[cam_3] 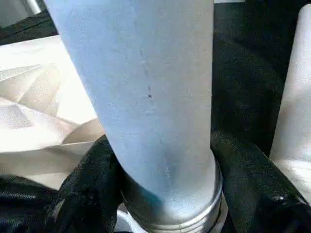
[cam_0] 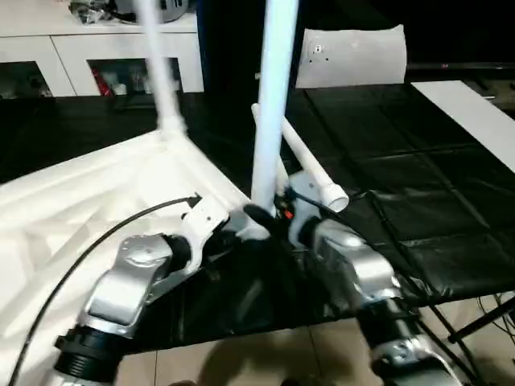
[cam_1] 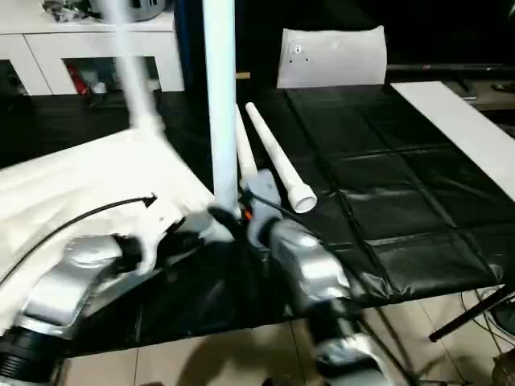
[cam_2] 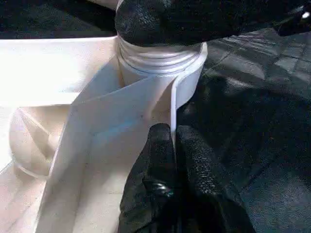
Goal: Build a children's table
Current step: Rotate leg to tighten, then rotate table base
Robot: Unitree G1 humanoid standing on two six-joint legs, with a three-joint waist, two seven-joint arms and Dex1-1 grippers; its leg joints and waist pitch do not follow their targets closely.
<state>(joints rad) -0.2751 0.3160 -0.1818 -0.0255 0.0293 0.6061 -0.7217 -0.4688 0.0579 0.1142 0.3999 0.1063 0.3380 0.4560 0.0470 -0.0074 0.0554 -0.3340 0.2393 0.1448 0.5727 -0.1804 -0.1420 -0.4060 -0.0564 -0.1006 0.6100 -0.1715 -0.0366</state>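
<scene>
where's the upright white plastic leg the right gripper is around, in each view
Left eye view: tall white tapered plastic leg, upright, centre.
Right eye view: same leg, left of centre.
Left wrist view: its threaded base in the round corner socket.
Right wrist view: fills the middle, between the black fingers.
Shared landmark: the corner socket.

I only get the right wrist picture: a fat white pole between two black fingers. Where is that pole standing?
Observer: That leg stands upright in the near corner socket of the upside-down table top. The right hand is around its base.
Operator: What's my other hand doing?
Observer: The left hand is shut, its tips at a rib right beside that socket.
Operator: Any other legs on yet?
Observer: A second leg stands at the far corner; two more legs lie on the black mat.
</scene>
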